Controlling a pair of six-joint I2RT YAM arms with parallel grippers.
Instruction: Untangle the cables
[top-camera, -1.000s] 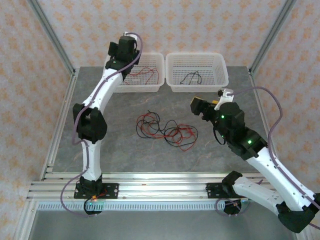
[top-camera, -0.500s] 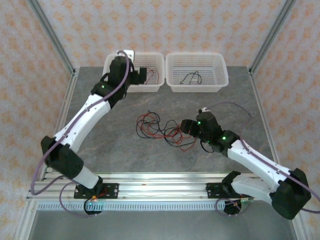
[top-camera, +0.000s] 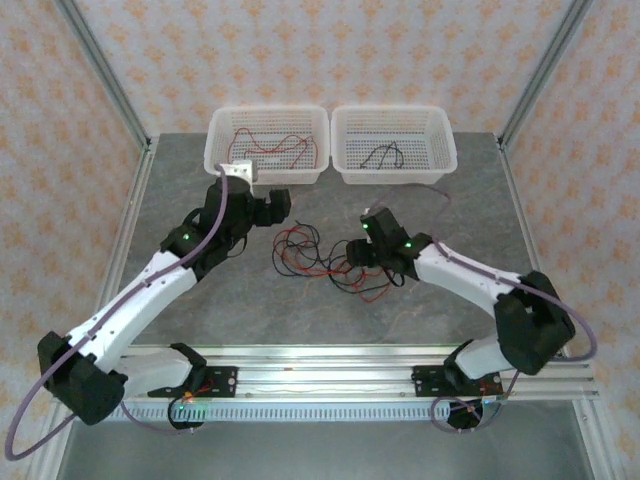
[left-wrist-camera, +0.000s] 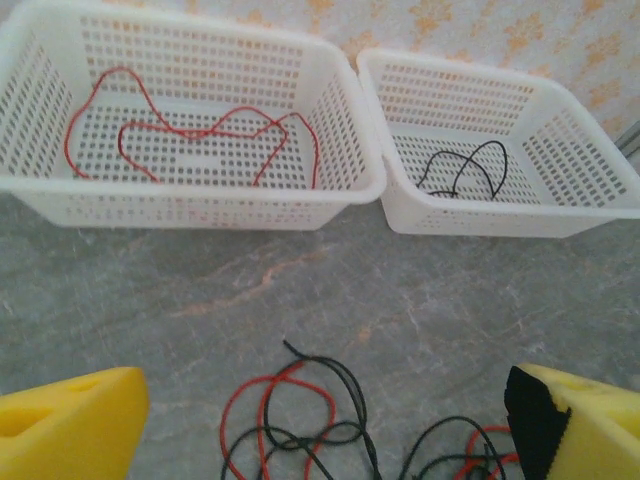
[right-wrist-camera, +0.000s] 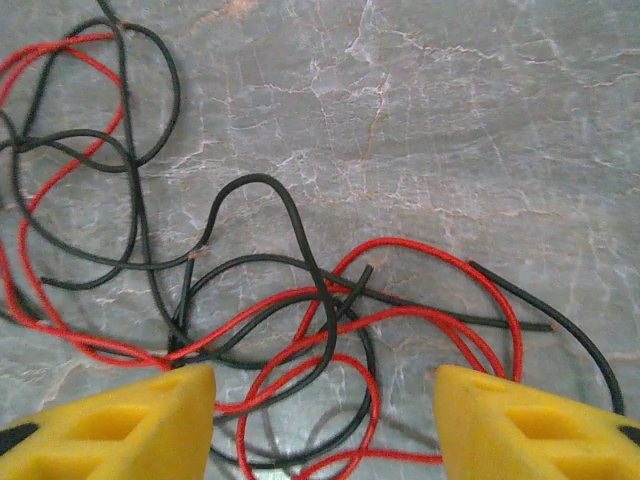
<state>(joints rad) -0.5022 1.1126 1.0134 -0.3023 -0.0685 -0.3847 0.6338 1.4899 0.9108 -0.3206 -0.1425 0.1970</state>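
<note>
A tangle of thin red and black cables lies in the middle of the grey table. My right gripper is low over the tangle's right side. In the right wrist view its yellow fingers stand apart, and the gripper straddles crossed red and black loops without clamping them. My left gripper hovers just left of and behind the tangle. It is wide open, with nothing between its fingers. One red cable lies in the left basket and one black cable in the right.
Two white perforated baskets stand side by side at the back of the table, the left basket and the right basket. An aluminium frame rail runs along the near edge. Bare table lies left and right of the tangle.
The left arm pulled back from over the left basket and moved beside the tangle. The right arm swung in over the tangle's right side, its jaws narrowing.
</note>
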